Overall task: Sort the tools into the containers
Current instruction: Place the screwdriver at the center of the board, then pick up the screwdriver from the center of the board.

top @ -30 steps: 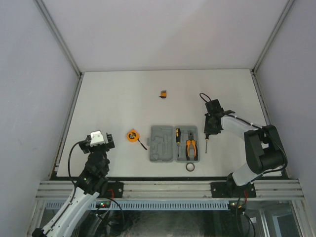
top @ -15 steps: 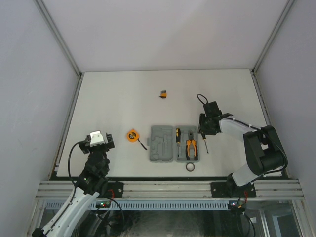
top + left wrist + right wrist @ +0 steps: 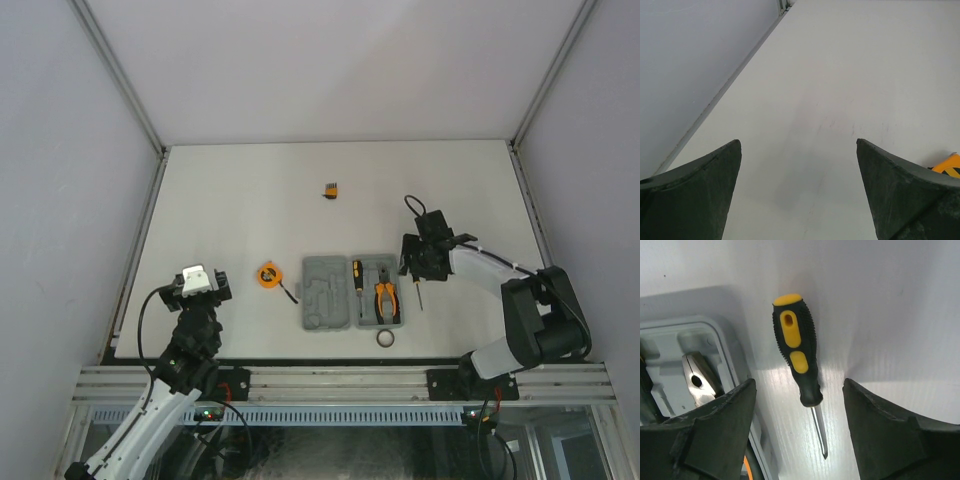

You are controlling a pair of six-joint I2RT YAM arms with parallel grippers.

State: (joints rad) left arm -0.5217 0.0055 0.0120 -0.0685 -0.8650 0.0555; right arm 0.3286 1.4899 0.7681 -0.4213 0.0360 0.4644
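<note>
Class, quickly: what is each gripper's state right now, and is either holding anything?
Left gripper: open, holding nothing.
Right gripper: open, jaws clear of the screwdriver lying between them, not gripping it.

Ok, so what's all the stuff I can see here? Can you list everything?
tool case: one, grey, open, middle near edge of the table
cased screwdriver: one, black-orange, inside the case
pliers: one, orange handles, inside the case
loose screwdriver: one, black-orange, on the table right of the case
tape measure: one, orange, left of the case
ring: one, dark, nearer than the case
block: one, orange-black, farther back
table: one, white
left gripper: open, over bare table
right gripper: open, over the loose screwdriver
</note>
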